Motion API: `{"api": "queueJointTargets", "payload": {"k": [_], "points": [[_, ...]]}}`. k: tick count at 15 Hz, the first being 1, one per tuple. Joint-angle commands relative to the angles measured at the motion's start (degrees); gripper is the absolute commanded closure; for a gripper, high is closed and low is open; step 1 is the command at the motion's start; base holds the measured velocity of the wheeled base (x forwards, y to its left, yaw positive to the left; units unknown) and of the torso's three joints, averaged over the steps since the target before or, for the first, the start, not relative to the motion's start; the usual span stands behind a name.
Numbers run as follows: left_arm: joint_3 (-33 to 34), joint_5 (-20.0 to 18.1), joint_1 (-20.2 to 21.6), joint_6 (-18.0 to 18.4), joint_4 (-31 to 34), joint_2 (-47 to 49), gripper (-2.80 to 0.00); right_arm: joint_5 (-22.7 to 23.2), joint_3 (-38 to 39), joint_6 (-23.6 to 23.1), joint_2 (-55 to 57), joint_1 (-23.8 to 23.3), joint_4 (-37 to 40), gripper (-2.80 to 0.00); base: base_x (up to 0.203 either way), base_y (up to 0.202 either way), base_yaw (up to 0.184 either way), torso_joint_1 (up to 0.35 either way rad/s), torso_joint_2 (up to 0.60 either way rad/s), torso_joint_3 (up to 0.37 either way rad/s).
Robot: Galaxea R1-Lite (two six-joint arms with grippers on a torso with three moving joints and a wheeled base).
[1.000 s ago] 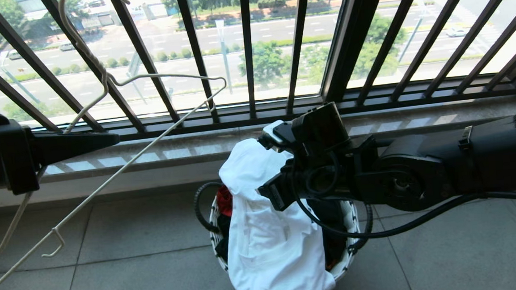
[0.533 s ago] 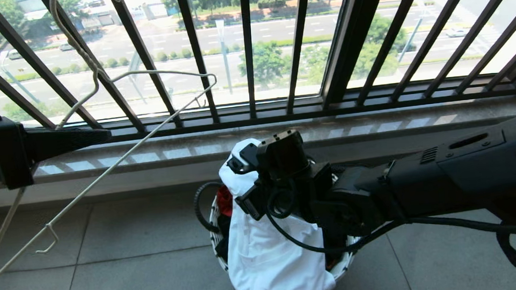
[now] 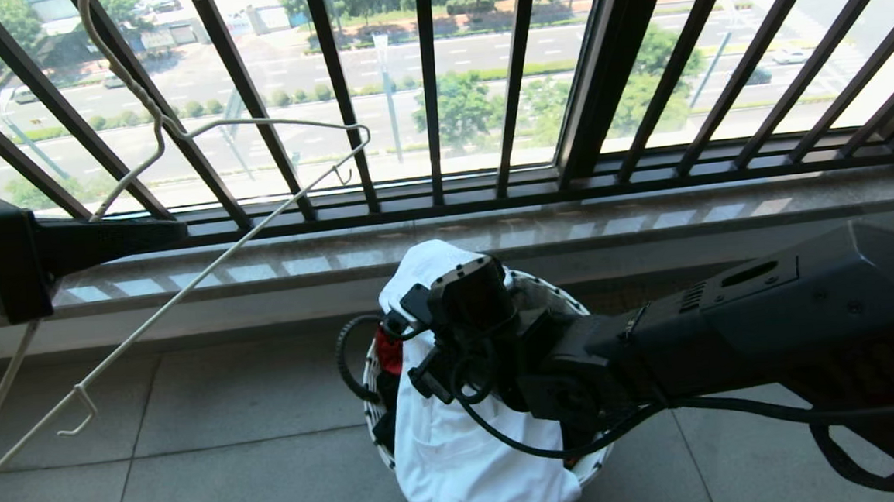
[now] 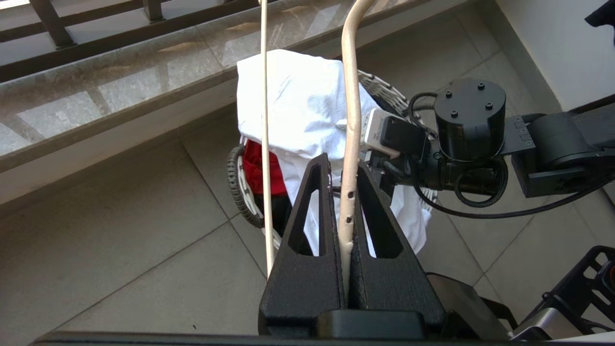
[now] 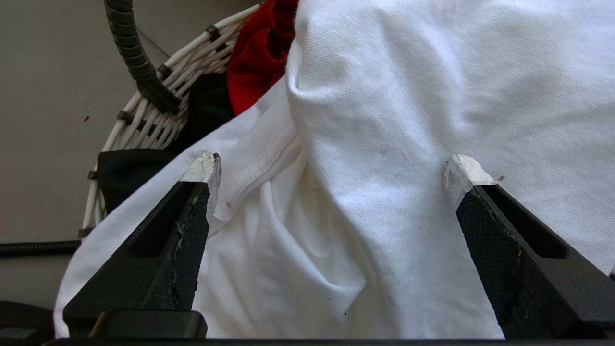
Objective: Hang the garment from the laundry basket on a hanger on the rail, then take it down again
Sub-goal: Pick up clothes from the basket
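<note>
R gripper (image 5: 331, 168) w/ jaws spread wide, nothing between them, tips hovering just over the white garment (image 5: 408, 96), right beside its ribbed collar. In head view R arm comes in from 3 o'clock, wrist over the laundry basket (image 3: 574, 305) at 6 o'clock. Garment is heaped in basket and spills over its near rim to the floor; red cloth (image 5: 259, 48) and black cloth (image 5: 206, 105) tucked beside it. L gripper (image 4: 342, 182) at 9 o'clock in head view, clamped tight on the hanger (image 3: 185, 290), held tilted in front of the balcony bars (image 3: 429, 89).
</note>
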Motion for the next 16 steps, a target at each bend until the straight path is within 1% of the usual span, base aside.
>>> {"api": "queueJointTargets", "payload": {"k": [1, 2, 4, 7, 10, 12, 15, 16], "points": [[0.02, -0.16, 0.18, 0.00, 0.07, -0.16, 0.00, -0.51, -1.31, -0.62, 1.58, -0.52, -0.12, -2.80, 0.000, 0.000, 0.000, 0.000, 0.00, 0.000], [0.02, -0.16, 0.27, 0.00, 0.07, -0.22, 0.00, -0.97, -2.43, -0.96, 2.14, -0.87, -0.12, 0.00, 0.000, 0.000, 0.000, 0.000, 0.00, 0.000], [0.02, -0.21, 0.27, 0.00, 0.07, -0.30, 0.00, -1.65, -4.53, -1.56, 3.30, -1.53, -0.10, 0.00, 0.000, 0.000, 0.000, 0.000, 0.00, 0.000], [0.02, -0.16, 0.27, 0.00, 0.01, -0.57, 0.00, -4.01, -8.58, -2.51, 4.94, -3.13, -0.03, 0.00, 0.000, 0.000, 0.000, 0.000, 0.00, 0.000], [0.02, -0.20, 0.27, 0.00, 0.07, -0.71, 0.00, -4.32, -8.13, -2.50, 2.11, -3.32, 0.14, 0.00, 0.000, 0.000, 0.000, 0.000, 0.00, 0.000], [0.02, -0.24, 0.27, 0.00, 0.07, -0.92, 0.00, -4.35, -5.07, -2.27, -2.21, -3.26, 0.17, 0.00, 0.000, 0.000, 0.000, 0.000, 0.00, 0.000], [0.11, -0.24, 0.18, 0.09, 0.07, -1.00, 0.00, -3.91, 4.39, -1.80, -10.81, -2.57, 0.18, 0.00, 0.000, 0.000, 0.000, 0.000, 0.00, 0.000], [0.20, -0.33, 0.18, 0.09, 0.07, -0.90, 0.00, -3.02, 7.30, -1.59, -13.71, -2.32, 0.33, 0.00, 0.000, 0.000, 0.000, 0.000, 0.00, 0.000]]}}
